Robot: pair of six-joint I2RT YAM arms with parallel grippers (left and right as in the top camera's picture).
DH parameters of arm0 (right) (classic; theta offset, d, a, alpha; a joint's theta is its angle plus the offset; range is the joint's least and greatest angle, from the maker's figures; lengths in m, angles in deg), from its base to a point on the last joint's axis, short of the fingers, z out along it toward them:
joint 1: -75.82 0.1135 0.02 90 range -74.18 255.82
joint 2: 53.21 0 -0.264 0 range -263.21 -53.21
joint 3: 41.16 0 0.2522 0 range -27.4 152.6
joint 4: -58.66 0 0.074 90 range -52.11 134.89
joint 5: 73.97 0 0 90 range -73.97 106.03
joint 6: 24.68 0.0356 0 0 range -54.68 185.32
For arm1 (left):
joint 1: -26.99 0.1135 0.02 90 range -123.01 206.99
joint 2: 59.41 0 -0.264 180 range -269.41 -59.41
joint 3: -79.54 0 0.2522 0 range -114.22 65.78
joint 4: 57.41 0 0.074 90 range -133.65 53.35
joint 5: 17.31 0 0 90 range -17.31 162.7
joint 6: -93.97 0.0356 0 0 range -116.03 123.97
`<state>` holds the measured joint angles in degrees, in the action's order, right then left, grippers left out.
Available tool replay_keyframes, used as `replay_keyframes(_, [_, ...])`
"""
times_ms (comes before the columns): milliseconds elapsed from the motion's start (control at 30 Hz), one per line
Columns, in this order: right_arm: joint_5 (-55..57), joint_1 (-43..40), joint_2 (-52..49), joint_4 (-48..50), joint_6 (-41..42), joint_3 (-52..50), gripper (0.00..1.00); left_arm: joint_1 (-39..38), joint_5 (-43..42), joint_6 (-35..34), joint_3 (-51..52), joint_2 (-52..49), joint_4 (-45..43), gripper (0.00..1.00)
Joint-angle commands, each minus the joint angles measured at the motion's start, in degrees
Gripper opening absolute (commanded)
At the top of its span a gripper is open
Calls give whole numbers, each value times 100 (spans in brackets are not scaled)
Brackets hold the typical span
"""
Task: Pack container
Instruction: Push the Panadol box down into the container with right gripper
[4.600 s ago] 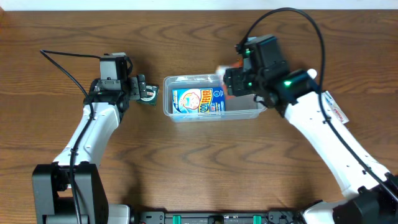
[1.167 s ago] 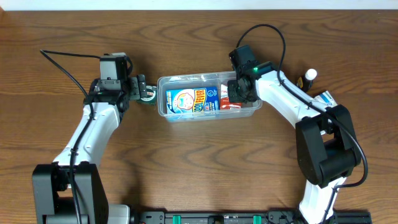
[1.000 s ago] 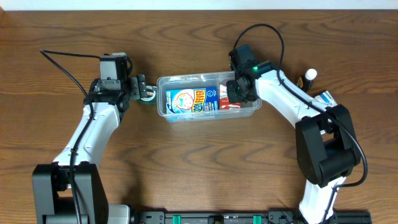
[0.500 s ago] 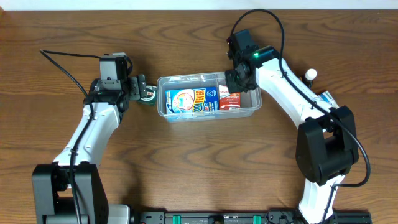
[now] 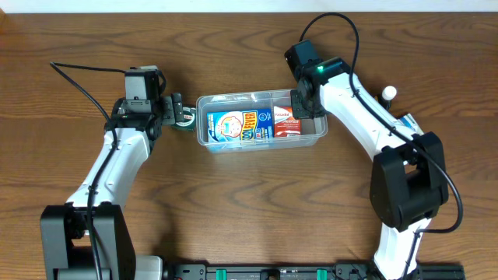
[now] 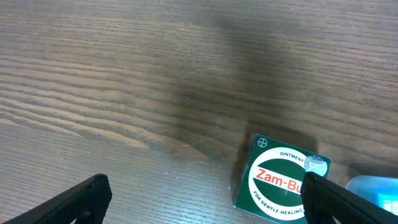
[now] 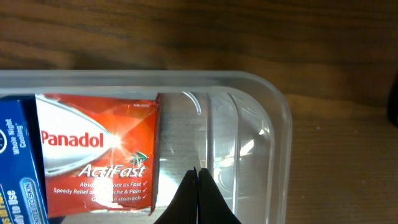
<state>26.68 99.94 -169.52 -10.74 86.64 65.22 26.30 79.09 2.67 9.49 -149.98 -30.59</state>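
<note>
The container (image 5: 233, 99) lies flat on the table (image 5: 249, 202), nearer the far edge than the near one and about midway between the left and right edges. Inside it a blue packet (image 5: 239, 126) fills the left and middle part, and a red Panadol box (image 5: 286, 123) lies flat just beside it. The right end of the floor is bare. The right hand (image 5: 305, 103) hangs over that right end. In the right wrist view its fingers (image 7: 198, 193) are pressed together with nothing between them, pointing down at the bare clear floor just right of the red Panadol box (image 7: 93, 162), inside the container's rounded rim (image 7: 277, 106). The left hand (image 5: 177, 113) sits just off the container's left end, spread wide (image 6: 205, 186) and gripping nothing. A green ointment box (image 6: 280, 180) lies on the table between its fingers, closer to one of them.
</note>
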Motion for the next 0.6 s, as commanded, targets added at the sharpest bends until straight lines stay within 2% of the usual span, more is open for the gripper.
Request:
replay_keyframes(0, [114,-4,-275,42,203,55,1,20,22,-7,-94,-26,2,98])
replay_keyframes(400, [79,37,-553,321,201,55,1,20,24,-7,-94,-26,2,98])
replay_keyframes(567, [-280,46,-555,389,199,52,1,20,22,-7,-94,-26,2,98])
